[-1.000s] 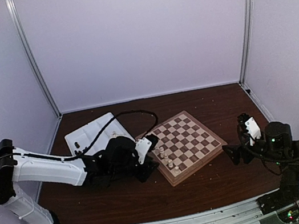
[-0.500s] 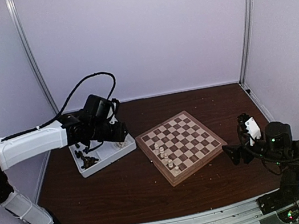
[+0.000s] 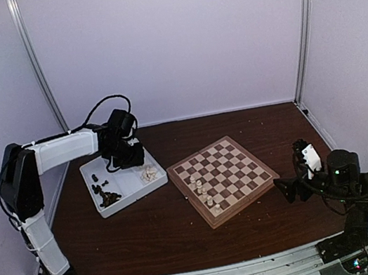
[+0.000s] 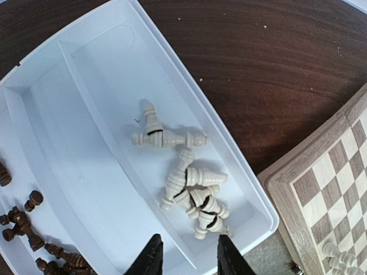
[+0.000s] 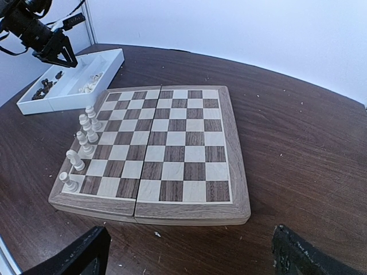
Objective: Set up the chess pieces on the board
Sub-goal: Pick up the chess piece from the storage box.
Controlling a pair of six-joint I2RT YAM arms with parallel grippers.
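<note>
Left hand (image 4: pixel 186 255) apart over one tray (image 4: pixel 103 132), right hand (image 5: pixel 192 255) wide apart, about six cream pieces (image 5: pixel 81 143) on one board (image 5: pixel 172 149)

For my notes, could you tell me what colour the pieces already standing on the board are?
Cream-white pieces; the right wrist view shows them best.

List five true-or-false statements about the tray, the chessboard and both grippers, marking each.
The cream-white chess pieces in the white plastic tray lie toppled in a heap. True.
Dark brown chess pieces stand on the checkered wooden board. False: only cream-white ones stand on the board, along one edge.
The left gripper is over the tray, open and empty. True.
The right gripper holds a piece. False: it is open and empty.
Both colours share one tray compartment. False: they lie in separate compartments.
</note>
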